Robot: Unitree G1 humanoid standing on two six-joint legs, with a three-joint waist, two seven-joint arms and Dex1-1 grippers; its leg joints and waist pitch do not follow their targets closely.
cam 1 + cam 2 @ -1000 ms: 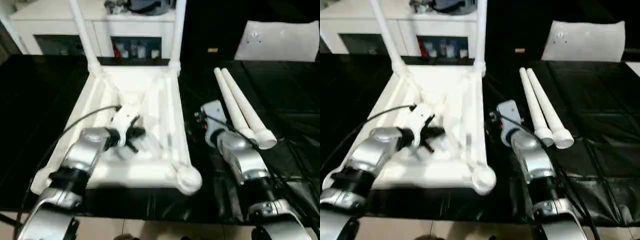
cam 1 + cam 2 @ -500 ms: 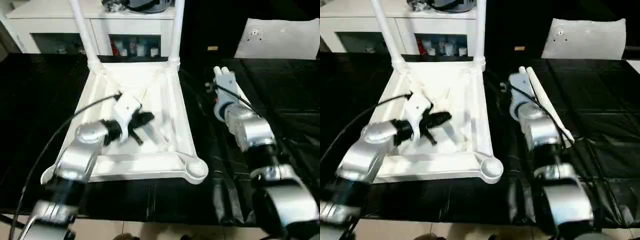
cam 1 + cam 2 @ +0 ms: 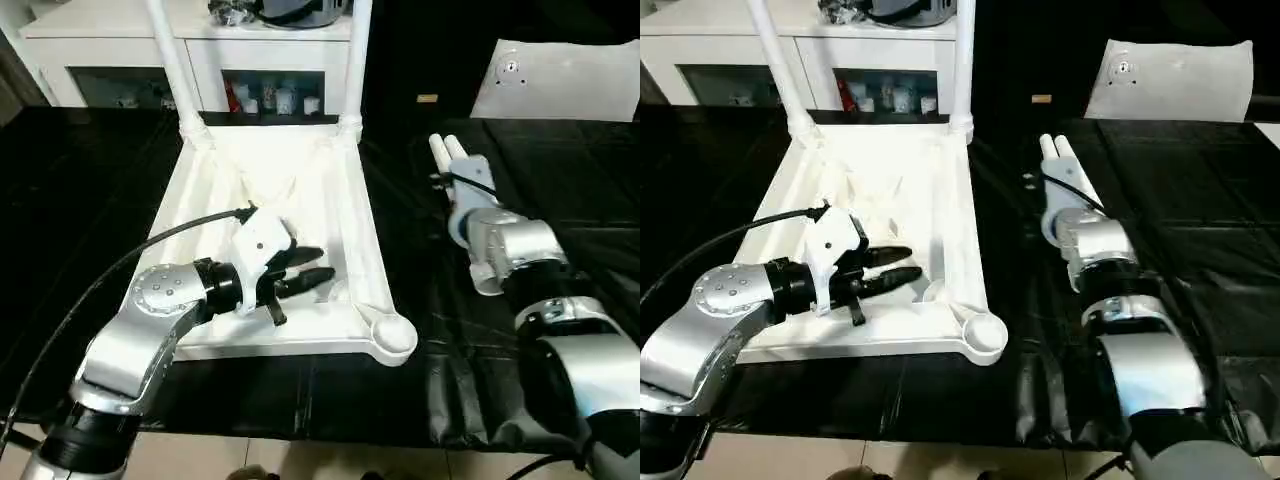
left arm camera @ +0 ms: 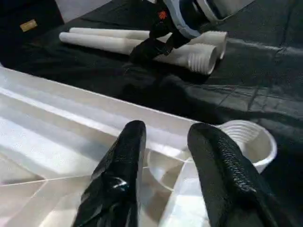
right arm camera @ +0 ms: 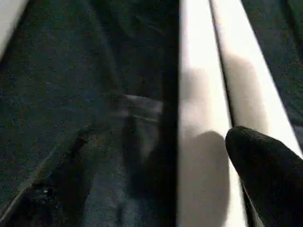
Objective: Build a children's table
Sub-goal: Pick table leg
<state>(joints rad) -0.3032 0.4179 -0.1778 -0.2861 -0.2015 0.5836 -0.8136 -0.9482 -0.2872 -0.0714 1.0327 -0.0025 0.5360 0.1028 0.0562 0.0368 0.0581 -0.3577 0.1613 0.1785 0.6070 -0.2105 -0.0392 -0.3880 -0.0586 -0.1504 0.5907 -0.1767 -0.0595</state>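
The white tabletop [image 3: 270,175] lies ribbed side up on the black-covered table, with two legs [image 3: 170,60] [image 3: 358,60] standing upright in its far corner sockets. The near right socket [image 3: 392,335] holds nothing. My left gripper [image 3: 322,264] hovers open just inside that corner, pointing at the socket [image 4: 251,142], nothing between its fingers [image 4: 118,175]. Two loose legs [image 4: 118,42] lie side by side to the right of the tabletop. My right gripper [image 4: 154,47] is down over them, open, one finger [image 5: 265,175] beside a leg [image 5: 199,118].
A white glass-door cabinet [image 3: 250,90] stands behind the table. A white sheet [image 3: 560,80] lies at the back right. A black cable [image 3: 150,250] loops from my left arm across the tabletop's left side. The black cover [image 3: 80,200] spreads wide on both sides.
My left gripper has swung right and nearer, toward the near right socket. My right arm has reached farther along the loose legs, toward their thin ends. The head camera barely shifted.
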